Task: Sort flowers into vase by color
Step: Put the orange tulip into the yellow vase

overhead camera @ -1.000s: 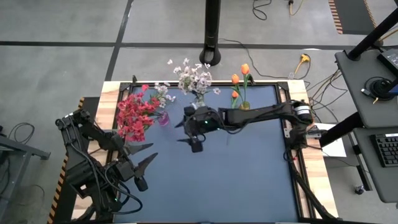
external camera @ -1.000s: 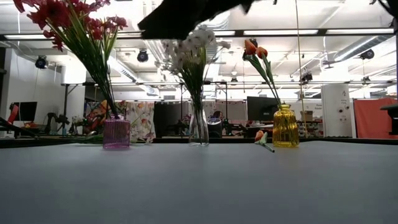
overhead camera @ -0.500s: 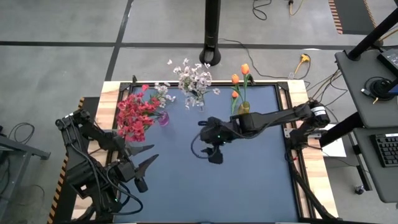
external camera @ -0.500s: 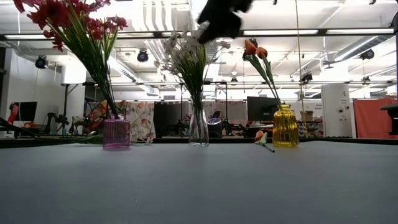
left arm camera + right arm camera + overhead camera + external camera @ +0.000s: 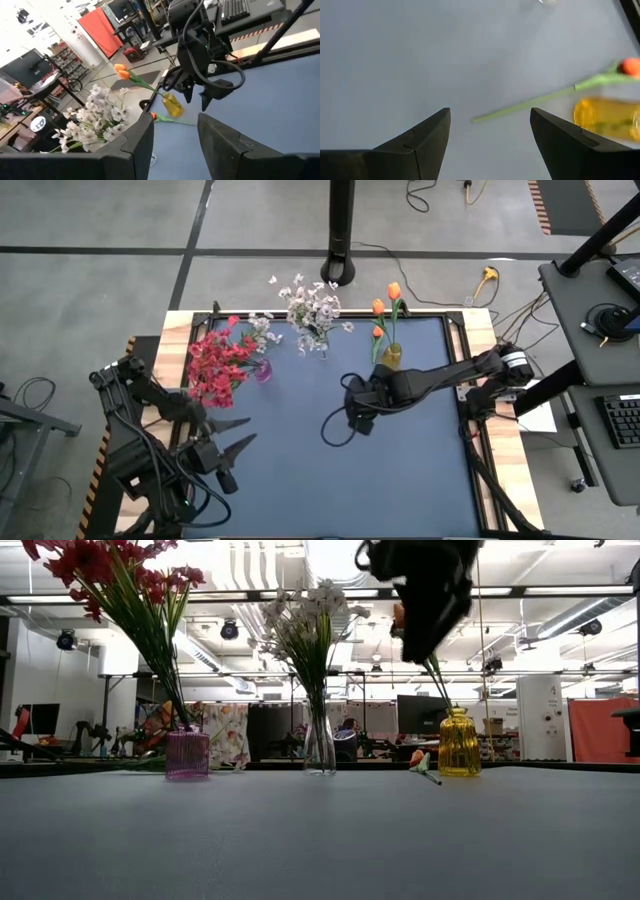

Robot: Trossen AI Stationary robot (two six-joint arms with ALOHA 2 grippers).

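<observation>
Red flowers stand in a pink vase. White flowers stand in a clear vase. Orange tulips stand in a yellow vase. One orange tulip lies flat on the table beside the yellow vase. My right gripper hangs open above the table near that stem's free end, pointing down. It also shows in the high view. My left gripper waits open at the near left, holding nothing.
The three vases stand in a row along the far edge of the dark mat. A wooden rim borders the mat. A black pole's base stands on the floor behind the table.
My right gripper has swung away from the clear vase toward the table's right edge and come a little lower. It has tipped from nearly level to pointing steeply down, rolling as it went. It now hangs near the lying tulip.
</observation>
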